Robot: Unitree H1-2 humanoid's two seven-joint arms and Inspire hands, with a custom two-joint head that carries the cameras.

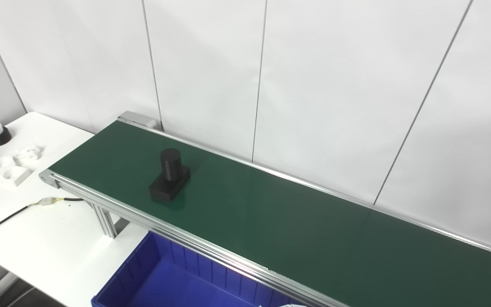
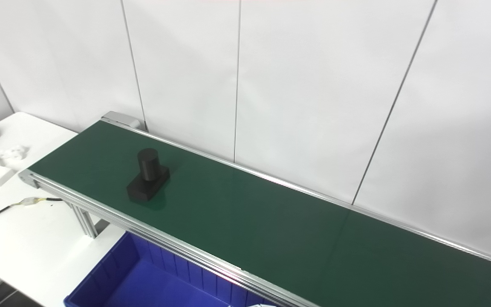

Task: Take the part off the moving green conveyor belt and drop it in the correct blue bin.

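Note:
A black part [image 1: 169,175], an upright cylinder on a flat rectangular base, stands on the green conveyor belt [image 1: 296,221] toward its left end. The same part [image 2: 147,175] shows in the right eye view. One blue bin [image 1: 173,281] sits below the belt's near rail at the bottom of the picture, and I see nothing inside the part of it that shows. Only the white tip of one of my hands shows at the bottom edge of both views.
A white table [image 1: 49,238] lies left of the belt with several white and black parts [image 1: 15,164] at its far left. A black cable with a connector [image 1: 47,202] runs across it. The belt's aluminium leg [image 1: 107,221] stands beside the bin. A white panelled wall backs the belt.

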